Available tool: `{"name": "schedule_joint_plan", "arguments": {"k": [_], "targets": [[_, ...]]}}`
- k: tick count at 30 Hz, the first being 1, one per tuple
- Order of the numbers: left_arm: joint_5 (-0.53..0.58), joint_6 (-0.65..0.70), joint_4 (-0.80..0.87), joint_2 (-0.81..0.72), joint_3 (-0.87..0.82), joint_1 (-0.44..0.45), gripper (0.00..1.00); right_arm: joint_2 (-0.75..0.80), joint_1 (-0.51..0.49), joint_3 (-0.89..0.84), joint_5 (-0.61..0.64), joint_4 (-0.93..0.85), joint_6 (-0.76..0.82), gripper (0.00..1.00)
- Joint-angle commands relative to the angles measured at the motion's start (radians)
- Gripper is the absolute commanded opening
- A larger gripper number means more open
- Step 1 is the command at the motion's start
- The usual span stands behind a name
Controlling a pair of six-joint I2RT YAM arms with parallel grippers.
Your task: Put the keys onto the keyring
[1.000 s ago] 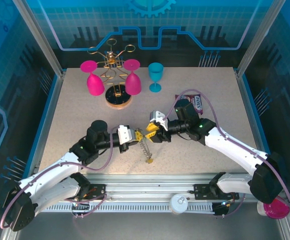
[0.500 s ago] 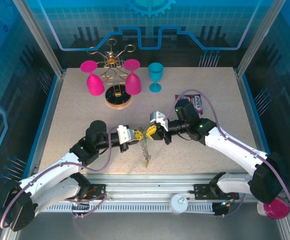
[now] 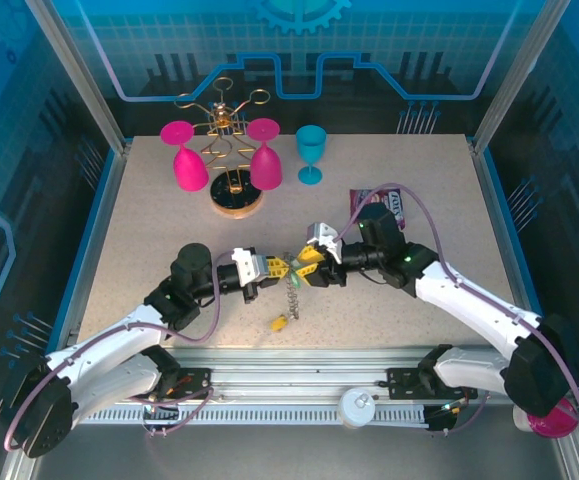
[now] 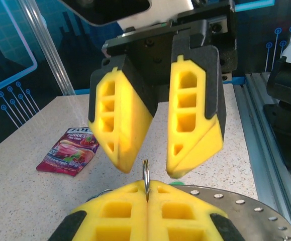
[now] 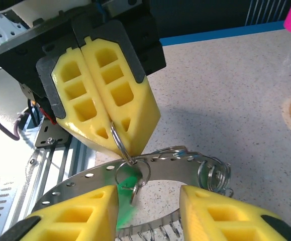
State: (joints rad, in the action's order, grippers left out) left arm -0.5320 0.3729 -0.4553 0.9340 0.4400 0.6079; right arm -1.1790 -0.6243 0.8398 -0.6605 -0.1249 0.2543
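Observation:
My left gripper (image 4: 146, 188) is shut on a small split ring (image 4: 146, 173) that stands upright between its yellow pads. That split ring (image 5: 118, 141) hooks into the keyring (image 5: 185, 165), a flat metal band with holes and wire coils. A green key (image 5: 127, 196) hangs from a small loop on the band. My right gripper (image 5: 150, 201) is open, its fingers on either side of the green key and the band, touching neither. From above, the two grippers (image 3: 274, 268) (image 3: 307, 266) meet tip to tip, with a chain (image 3: 291, 296) and a yellow key (image 3: 281, 322) dangling below.
A gold metal rack (image 3: 237, 196) holds two pink glasses at the back left, with a teal goblet (image 3: 311, 152) beside it. A snack packet (image 3: 394, 203) lies behind my right arm. A pink object (image 3: 552, 420) sits off the table at the near right.
My right gripper closed at the ring and has opened again, drawing back slightly to the right. The dangling chain and yellow key have swung a little to the left.

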Motion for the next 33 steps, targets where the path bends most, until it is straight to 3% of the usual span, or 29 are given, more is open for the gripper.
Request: {"name": "schedule_joint_plan", "arguments": {"k": [1, 9, 20, 26, 29, 33], "targets": [[-0.022, -0.009, -0.068, -0.018, -0.007, 0.003, 0.0, 0.027, 0.012, -0.011, -0.013, 0.047, 0.009, 0.39], [-0.033, -0.013, -0.075, -0.004, 0.003, 0.004, 0.0, -0.024, -0.008, 0.01, -0.069, 0.129, 0.004, 0.36], [-0.048, -0.025, -0.105, 0.005, -0.003, 0.003, 0.0, -0.088, -0.03, 0.034, -0.078, 0.101, 0.052, 0.17], [-0.036, -0.024, -0.098, 0.009, -0.003, 0.004, 0.0, -0.093, -0.039, 0.067, -0.085, 0.105, 0.074, 0.0], [0.003, 0.007, -0.023, 0.001, 0.007, 0.003, 0.0, -0.081, -0.04, 0.075, -0.084, 0.088, 0.088, 0.0], [0.092, 0.048, 0.126, -0.011, 0.047, 0.002, 0.24, -0.084, -0.043, 0.125, -0.04, -0.051, 0.149, 0.0]]}}
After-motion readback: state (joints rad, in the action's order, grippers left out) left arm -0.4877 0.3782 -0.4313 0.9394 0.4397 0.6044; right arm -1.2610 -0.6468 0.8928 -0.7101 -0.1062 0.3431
